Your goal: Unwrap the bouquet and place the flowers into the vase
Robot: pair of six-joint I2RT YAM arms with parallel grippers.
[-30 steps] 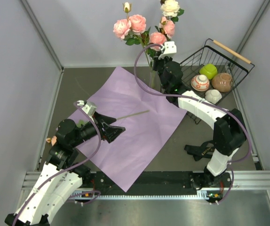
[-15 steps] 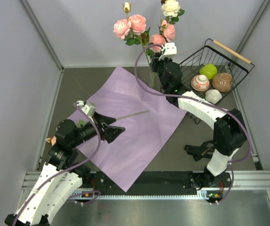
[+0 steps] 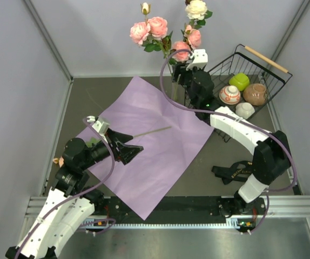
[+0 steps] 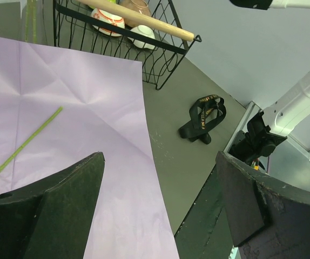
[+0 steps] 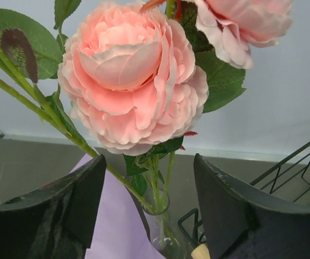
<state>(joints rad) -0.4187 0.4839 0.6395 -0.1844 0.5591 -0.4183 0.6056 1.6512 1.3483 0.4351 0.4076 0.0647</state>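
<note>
- Now that the right gripper has spread its jaws, the roses stand released in the far vase.
- The left gripper, open and empty, hovers near one loose stem awaiting pickup.

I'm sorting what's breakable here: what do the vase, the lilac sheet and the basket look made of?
The vase: clear glass, probably; stems show through its shiny wall. The sheet: matte paper, holding sharp fold creases. The basket: black coated wire, with a pale wooden handle.
</note>
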